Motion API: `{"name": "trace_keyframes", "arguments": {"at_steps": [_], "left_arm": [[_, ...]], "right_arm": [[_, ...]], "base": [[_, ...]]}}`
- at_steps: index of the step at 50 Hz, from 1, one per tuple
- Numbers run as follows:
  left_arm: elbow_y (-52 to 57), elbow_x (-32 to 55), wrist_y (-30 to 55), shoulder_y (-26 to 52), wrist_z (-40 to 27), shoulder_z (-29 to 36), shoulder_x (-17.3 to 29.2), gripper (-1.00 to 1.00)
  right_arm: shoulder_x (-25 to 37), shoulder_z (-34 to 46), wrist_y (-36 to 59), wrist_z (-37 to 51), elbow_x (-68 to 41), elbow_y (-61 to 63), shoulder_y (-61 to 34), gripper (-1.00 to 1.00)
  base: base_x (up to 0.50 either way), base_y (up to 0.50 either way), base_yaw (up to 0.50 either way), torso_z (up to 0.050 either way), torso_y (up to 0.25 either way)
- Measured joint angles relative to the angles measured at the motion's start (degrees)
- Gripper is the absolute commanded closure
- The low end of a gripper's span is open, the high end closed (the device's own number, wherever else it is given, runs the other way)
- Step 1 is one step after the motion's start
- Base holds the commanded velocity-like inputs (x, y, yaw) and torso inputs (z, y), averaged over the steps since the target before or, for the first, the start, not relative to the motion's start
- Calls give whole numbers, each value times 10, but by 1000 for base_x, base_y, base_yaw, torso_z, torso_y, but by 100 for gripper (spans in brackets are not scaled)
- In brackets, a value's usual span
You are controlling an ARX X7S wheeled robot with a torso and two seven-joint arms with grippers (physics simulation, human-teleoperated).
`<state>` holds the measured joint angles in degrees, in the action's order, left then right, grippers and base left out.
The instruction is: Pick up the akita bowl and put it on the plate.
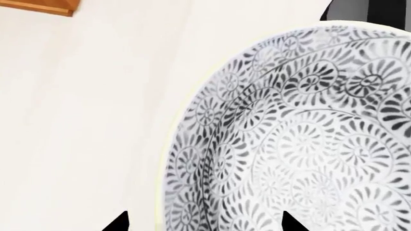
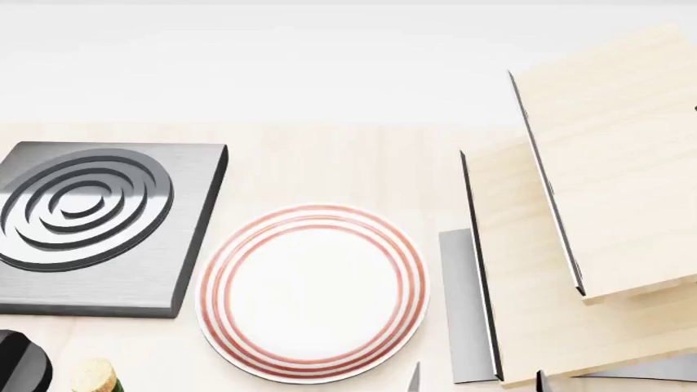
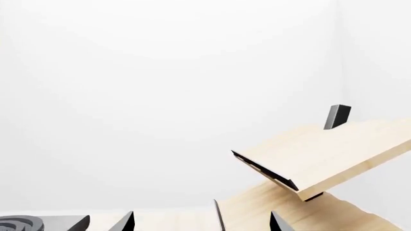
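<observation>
1. See the left claw [image 1: 203, 222] up close in the left wrist view, its two black tips spread wide apart, so released and gripping nothing.
2. Find the akita bowl [image 1: 301, 139] right there, big and round, white with grey-black flowers all over the inside.
3. Note the bowl's pale rim running between the two tips, with one tip over the bowl's inside and the other over the bench [image 1: 77, 120].
4. Cannot find the bowl anywhere in the head view, so cannot tell how near it is to the plate.
5. Spot an orange wooden edge [image 1: 45, 6] at one corner of the left wrist view, well apart from the bowl.
6. See the right claw [image 3: 202, 222] with its dark tips also wide apart, released, with nothing between them.
7. Look at the near edge of the head view for a dark round thing [image 2: 22, 363] and a small cork-like thing [image 2: 93, 376] just beside it.
8. Find the plate [image 2: 312, 292] a little farther on, flat and white with thin red rings, lying bare on the bench.
9. See the dark grey stove burner [image 2: 93, 216] to the left of the plate, close by but not touching.
10. See the tilted wooden shelf boards [image 2: 588, 204] to the right of the plate.
11. End at the plain white wall [image 3: 167, 86] behind it all.
</observation>
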<state>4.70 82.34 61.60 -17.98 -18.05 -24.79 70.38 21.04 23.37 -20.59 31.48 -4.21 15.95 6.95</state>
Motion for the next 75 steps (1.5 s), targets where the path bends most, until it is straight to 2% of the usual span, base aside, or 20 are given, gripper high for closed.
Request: {"name": "trace_keyframes", "arguments": {"at_steps": [29,30,53,75], "left_arm": [[-25,-10,-7,41,2,49,-9,-100],[-27,-10,-8,43,3,51,-10,100],[-37,-12,-20,80,1,72,-13,100],[72,-78,-131,60,107,-23,-50,100]], "right_arm": [[3,3,1,5,-1,2,-1,-100],[4,4,1,5,-1,2,-1,-100],[7,7,-4,5,-8,1,0,-100],[10,9,-5,5,-17,1,-3,-100]], "base": [[0,0,0,0,0],[0,0,0,0,0],[1,0,-2,-1,0],[1,0,-1,0,0]]}}
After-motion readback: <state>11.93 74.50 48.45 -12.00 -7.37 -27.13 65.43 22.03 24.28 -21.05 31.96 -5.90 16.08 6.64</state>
